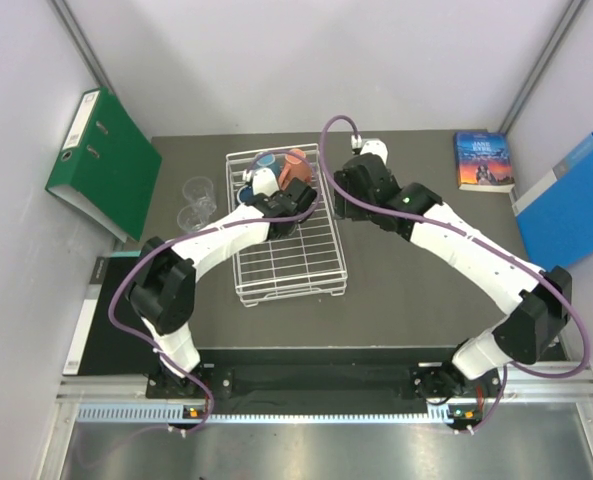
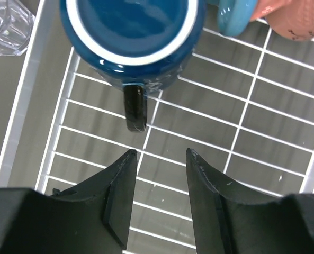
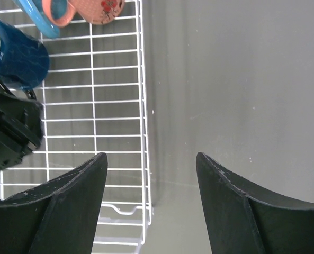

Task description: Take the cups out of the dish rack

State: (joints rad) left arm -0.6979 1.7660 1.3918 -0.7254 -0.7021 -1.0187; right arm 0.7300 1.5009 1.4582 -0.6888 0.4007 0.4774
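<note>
While the left claw (image 2: pixel 161 154) sits open, empty, below the handle of the dark-blue mug (image 2: pixel 133 32), the right claw (image 3: pixel 152 156) spreads wide beside the rack (image 3: pixel 143 106).

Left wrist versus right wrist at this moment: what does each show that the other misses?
Only the left wrist shows a clear glass outside the rack, the dark-blue mug's underside and handle up close, and the left fingers, apart and empty. Only the right wrist shows the table right of the rack, the rack's near corner, and the right fingers, apart. Both show the dark-blue mug, light-blue mug and orange mug in the rack.
</note>
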